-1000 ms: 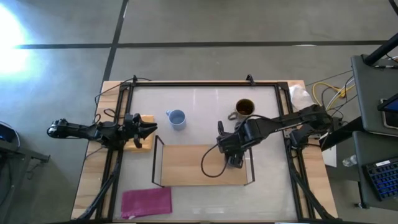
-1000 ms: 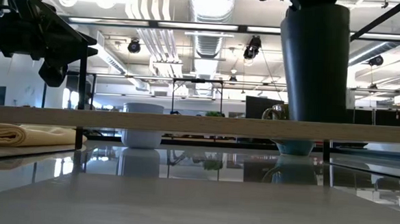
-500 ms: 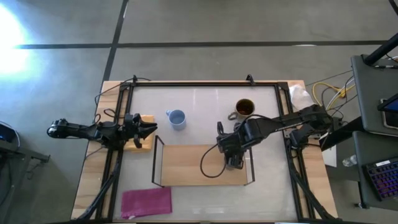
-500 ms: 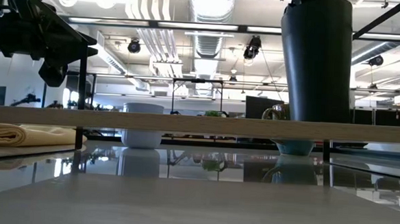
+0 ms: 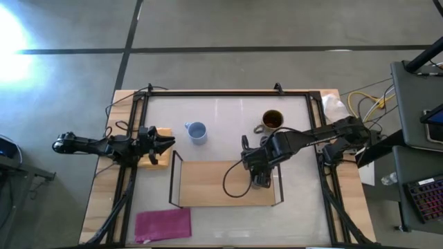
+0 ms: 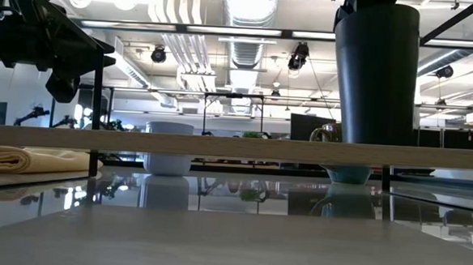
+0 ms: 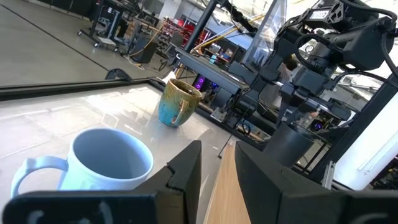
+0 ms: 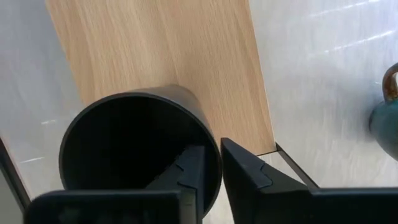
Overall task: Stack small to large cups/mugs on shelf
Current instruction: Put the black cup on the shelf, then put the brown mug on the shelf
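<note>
One mug, the black mug (image 8: 140,146), sits on the shelf (image 5: 208,183); my right gripper (image 8: 208,165) pinches its rim. Next I release and lift.

Black mug (image 5: 262,181) on shelf (image 5: 208,185)

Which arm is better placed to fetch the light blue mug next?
Left, probably. The left gripper waits beside the light blue mug; the right gripper pinches the black mug rim on the shelf.
</note>
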You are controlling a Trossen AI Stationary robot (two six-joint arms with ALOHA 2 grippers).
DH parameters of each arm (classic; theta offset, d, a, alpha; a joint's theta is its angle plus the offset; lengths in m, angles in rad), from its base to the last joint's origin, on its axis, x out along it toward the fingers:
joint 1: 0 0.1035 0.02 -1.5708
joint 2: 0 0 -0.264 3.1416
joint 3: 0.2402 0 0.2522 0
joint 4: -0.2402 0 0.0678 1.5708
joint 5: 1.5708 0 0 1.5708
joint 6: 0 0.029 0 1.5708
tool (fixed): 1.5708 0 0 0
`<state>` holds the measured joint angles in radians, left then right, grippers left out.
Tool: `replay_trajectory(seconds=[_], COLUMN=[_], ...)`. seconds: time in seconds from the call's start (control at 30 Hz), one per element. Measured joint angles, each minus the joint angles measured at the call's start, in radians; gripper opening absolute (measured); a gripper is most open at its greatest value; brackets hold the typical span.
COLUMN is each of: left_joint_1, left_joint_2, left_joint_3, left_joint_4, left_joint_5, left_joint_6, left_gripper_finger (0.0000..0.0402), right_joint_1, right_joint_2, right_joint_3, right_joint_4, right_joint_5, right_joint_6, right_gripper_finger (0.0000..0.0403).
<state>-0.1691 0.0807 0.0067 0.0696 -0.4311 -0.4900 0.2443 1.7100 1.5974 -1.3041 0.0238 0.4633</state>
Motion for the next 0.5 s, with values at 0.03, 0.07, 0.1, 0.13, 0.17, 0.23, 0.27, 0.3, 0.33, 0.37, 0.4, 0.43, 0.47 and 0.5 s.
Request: replay_trajectory(seconds=[0.03, 0.07, 0.1, 0.13, 0.17, 0.23, 0.27, 0.3, 0.33, 0.37, 0.4, 0.43, 0.47, 0.5], left_joint_1=[0.0, 0.0, 0.0, 0.0, 0.0, 0.0, 0.0, 0.0, 0.0, 0.0, 0.0, 0.0, 0.0, 0.0], left_joint_2=[0.0, 0.0, 0.0, 0.0, 0.0, 0.0, 0.0, 0.0, 0.0, 0.0, 0.0, 0.0, 0.0, 0.0], left_joint_3=[0.0, 0.0, 0.0, 0.0, 0.0, 0.0, 0.0, 0.0, 0.0, 0.0, 0.0, 0.0, 0.0, 0.0], left_joint_4=[0.0, 0.0, 0.0, 0.0, 0.0, 0.0, 0.0, 0.0, 0.0, 0.0, 0.0, 0.0, 0.0, 0.0], left_joint_5=[0.0, 0.0, 0.0, 0.0, 0.0, 0.0, 0.0, 0.0, 0.0, 0.0, 0.0, 0.0, 0.0, 0.0], left_joint_6=[0.0, 0.0, 0.0, 0.0, 0.0, 0.0, 0.0, 0.0, 0.0, 0.0, 0.0, 0.0, 0.0, 0.0], left_gripper_finger=[0.0084, 0.0084, 0.0084, 0.0084, 0.0084, 0.0084, 0.0084, 0.0084, 0.0084, 0.0084, 0.0084, 0.0084, 0.0084, 0.0084], right_joint_1=[0.0, 0.0, 0.0, 0.0, 0.0, 0.0, 0.0, 0.0, 0.0, 0.0, 0.0, 0.0, 0.0, 0.0], right_joint_2=[0.0, 0.0, 0.0, -0.002, -0.005, -0.017, -0.027, -0.039, -0.051, -0.065, -0.079, -0.094, -0.112, -0.128], right_joint_3=[0.0, 0.0, 0.0, 0.0, 0.0, 0.0, 0.0, 0.0, 0.001, 0.001, 0.002, 0.005, 0.007, 0.009], right_joint_4=[0.0, 0.0, 0.0, 0.001, 0.001, 0.001, 0.002, 0.002, 0.001, 0.0, -0.001, -0.001, 0.0, -0.002], right_joint_5=[0.0, 0.002, 0.003, 0.004, 0.005, 0.018, 0.026, 0.029, 0.03, 0.03, 0.03, 0.03, 0.033, 0.041], right_joint_6=[0.0, 0.0, 0.0, 0.0, 0.0, 0.003, 0.005, 0.008, 0.014, 0.026, 0.039, 0.051, 0.064, 0.08], right_gripper_finger=[0.0055, 0.0061, 0.0066, 0.0072, 0.0078, 0.0088, 0.0093, 0.0097, 0.0101, 0.0105, 0.0109, 0.0113, 0.0116, 0.0119])
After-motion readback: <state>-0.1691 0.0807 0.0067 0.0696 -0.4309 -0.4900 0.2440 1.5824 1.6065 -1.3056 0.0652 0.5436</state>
